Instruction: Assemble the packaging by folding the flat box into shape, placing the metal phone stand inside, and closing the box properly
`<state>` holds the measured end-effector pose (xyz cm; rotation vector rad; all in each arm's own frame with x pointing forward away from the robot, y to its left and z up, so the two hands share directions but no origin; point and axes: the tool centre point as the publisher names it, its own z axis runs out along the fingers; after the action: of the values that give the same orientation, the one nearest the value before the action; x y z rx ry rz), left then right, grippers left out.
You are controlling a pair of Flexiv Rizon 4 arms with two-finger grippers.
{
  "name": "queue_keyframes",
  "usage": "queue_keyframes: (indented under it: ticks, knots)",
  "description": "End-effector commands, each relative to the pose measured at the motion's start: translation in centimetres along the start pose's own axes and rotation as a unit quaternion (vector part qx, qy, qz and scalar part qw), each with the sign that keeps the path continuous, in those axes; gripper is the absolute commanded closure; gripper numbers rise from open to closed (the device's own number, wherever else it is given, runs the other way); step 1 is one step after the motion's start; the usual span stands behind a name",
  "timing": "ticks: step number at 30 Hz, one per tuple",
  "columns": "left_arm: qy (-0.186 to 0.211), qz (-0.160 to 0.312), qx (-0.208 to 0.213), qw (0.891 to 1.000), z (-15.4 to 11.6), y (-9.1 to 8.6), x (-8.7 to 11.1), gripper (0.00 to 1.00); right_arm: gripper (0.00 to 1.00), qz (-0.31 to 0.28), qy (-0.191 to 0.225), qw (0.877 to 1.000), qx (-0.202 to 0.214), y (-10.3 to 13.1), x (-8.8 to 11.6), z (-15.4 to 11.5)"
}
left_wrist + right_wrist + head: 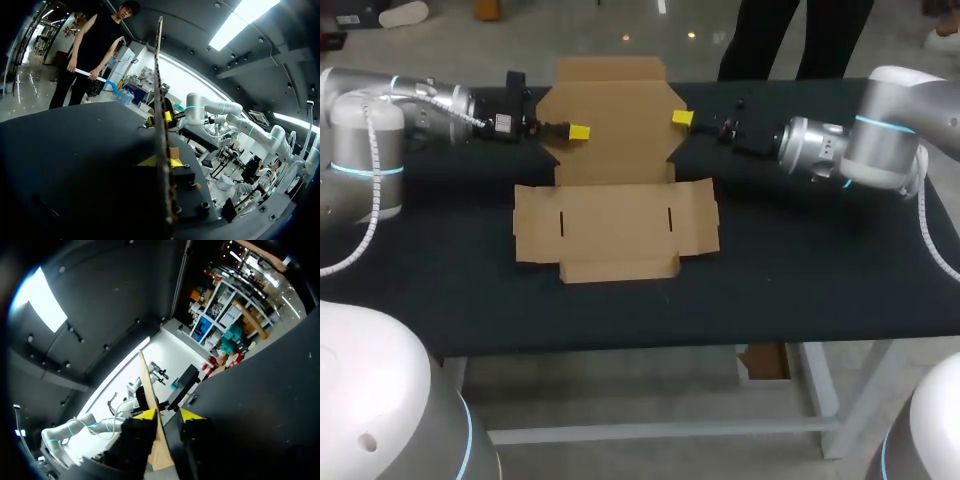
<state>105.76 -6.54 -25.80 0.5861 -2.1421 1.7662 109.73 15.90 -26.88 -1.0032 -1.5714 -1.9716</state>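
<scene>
A flat brown cardboard box [615,225] lies in the middle of the black table [800,270]. Its front part lies flat, and its big back flap [610,120] stands up between the two arms. The left claw [578,132] pinches the flap's left edge, with one yellow tip on each side of it. The right claw [682,118] is at the flap's right edge. One of its tips touches the card and the other is a little apart, so it is not closed.
</scene>
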Motion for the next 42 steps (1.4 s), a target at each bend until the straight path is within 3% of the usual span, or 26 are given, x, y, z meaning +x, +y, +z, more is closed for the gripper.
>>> queue_keyframes:
  ticks: [1,17,20,31,42]
  knots:
    - [0.010,0.002,0.002,1.000,-0.3,-0.3,-0.4,1.00,0.64,-0.009,-0.024,1.000,-0.002,0.5,1.0,-1.2]
    - [0.012,0.022,0.021,0.999,-0.3,-2.2,-1.3,1.00,0.73,-0.070,-0.112,0.991,-0.008,2.0,4.5,-7.2]
    - [0.010,0.026,0.025,0.999,-0.4,-2.7,-1.5,1.00,1.00,-0.087,-0.113,0.990,-0.005,1.7,5.3,-8.1]
    - [0.013,0.064,0.031,0.997,-0.3,-4.3,-1.1,1.00,1.00,-0.171,-0.114,0.978,0.023,-0.6,7.9,-10.6]
    - [0.015,0.108,0.022,0.994,-0.1,-6.3,0.2,1.00,1.00,-0.249,-0.130,0.958,0.057,-3.4,10.5,-12.8]
